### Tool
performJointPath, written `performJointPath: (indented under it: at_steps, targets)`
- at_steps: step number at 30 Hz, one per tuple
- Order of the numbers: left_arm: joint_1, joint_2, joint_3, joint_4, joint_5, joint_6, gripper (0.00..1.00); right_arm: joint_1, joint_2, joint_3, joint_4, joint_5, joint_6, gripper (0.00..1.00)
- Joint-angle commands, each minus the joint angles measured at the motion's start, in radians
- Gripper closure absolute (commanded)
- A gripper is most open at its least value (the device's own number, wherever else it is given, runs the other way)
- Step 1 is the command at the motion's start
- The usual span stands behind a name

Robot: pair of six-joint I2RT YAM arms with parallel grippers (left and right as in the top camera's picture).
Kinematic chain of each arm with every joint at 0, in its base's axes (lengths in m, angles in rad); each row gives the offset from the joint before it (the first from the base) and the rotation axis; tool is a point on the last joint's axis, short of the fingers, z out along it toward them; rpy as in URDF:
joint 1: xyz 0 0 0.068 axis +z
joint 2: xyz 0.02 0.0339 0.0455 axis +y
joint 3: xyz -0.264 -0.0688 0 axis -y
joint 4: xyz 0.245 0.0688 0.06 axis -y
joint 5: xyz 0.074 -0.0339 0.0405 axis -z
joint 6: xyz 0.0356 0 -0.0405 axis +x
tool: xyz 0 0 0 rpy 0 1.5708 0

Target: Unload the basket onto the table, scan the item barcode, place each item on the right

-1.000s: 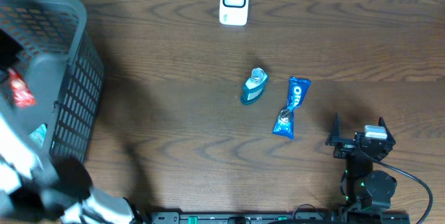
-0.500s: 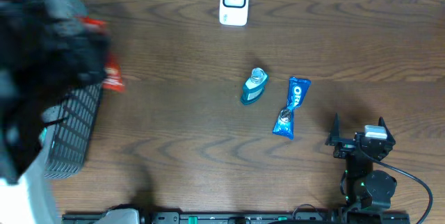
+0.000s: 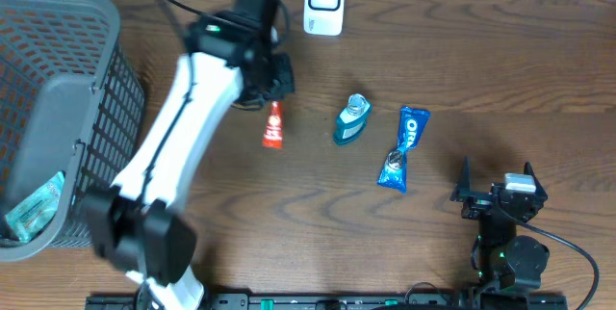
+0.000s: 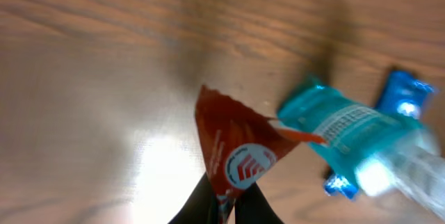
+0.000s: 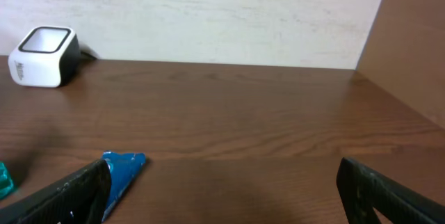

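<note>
- Red packet (image 3: pixel 273 127): pinched at one end in my left gripper (image 3: pixel 274 106), left of centre in the overhead frame and well clear of the basket (image 3: pixel 108 127) at far left.
- In the left wrist view the packet (image 4: pixel 236 151) fans up from between my fingers (image 4: pixel 206 202). The jaws are clamped nearly closed on its crimped edge. The face towards the camera shows a white logo, and I see no barcode there.
- The packet is off the table (image 3: pixel 481 60) and well clear of it.
- Step, as I read it: item is in hand and in transit from the basket to the open table; the scanner (image 3: pixel 324 3) is at top centre of the overhead frame, up and right of the packet. Scan not done yet.
- Next move needs the packet lowered and released on the table, left of the bottle. Later I'd probably turn the packet so the hidden face, likely the barcode side, points at the scanner.
- The thin edge grip could let the packet swing or twist, so move slowly.
- Neighbours: a blue-green bottle (image 3: pixel 352 119) is just right of the packet and a blue snack pack (image 3: pixel 402 146) lies beyond it. Neither is in the spot where the packet goes down.
- Right gripper (image 3: pixel 495 187): parked at lower right with the jaws spread fully and holding nothing. Its wrist view shows the scanner (image 5: pixel 43 56) at upper left.
</note>
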Motion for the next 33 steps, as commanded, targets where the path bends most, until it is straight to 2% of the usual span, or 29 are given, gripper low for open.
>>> performJointPath:
  at_steps: [1,6,11,12,13,14,15,19,23,26,29,33]
  targets:
    - [-0.031,0.054,-0.067,0.072,-0.02,-0.059,0.93,-0.006,-0.004,-0.001,-0.003,0.003,0.009,0.01]
    - [-0.073,0.138,-0.152,0.233,-0.021,-0.128,0.93,-0.006,-0.004,-0.001,-0.003,0.003,0.009,0.01]
    - [-0.093,0.174,-0.162,0.249,-0.022,-0.14,0.92,-0.006,-0.004,-0.001,-0.004,0.003,0.009,0.01]
    - [-0.093,0.173,-0.162,0.25,-0.023,-0.139,0.66,-0.006,-0.004,-0.001,-0.003,0.003,0.009,0.01]
    - [-0.093,0.169,-0.157,0.25,-0.023,-0.124,0.32,-0.006,-0.004,-0.001,-0.004,0.003,0.009,0.01]
    - [-0.087,0.163,-0.148,0.246,-0.03,-0.104,0.08,-0.006,-0.004,-0.001,-0.004,0.003,0.009,0.01]
    - [-0.079,0.152,-0.134,0.238,-0.046,-0.087,0.02,-0.006,-0.004,-0.001,-0.003,0.003,0.009,0.01]
    - [-0.034,0.073,0.013,0.123,-0.142,0.002,0.02,-0.006,-0.004,-0.001,-0.003,0.003,0.009,0.01]
    - [0.042,-0.03,0.29,-0.044,-0.228,0.113,0.02,-0.006,-0.004,-0.001,-0.003,0.003,0.009,0.01]
    - [0.131,-0.1,0.482,-0.142,-0.267,0.12,0.02,-0.006,-0.004,-0.001,-0.003,0.003,0.009,0.01]
    - [0.249,-0.169,0.571,-0.198,-0.269,0.119,0.02,-0.006,-0.004,-0.001,-0.003,0.003,0.009,0.01]
    - [0.451,-0.248,0.575,-0.249,-0.269,0.12,0.02,-0.006,-0.004,-0.001,-0.003,0.003,0.009,0.01]
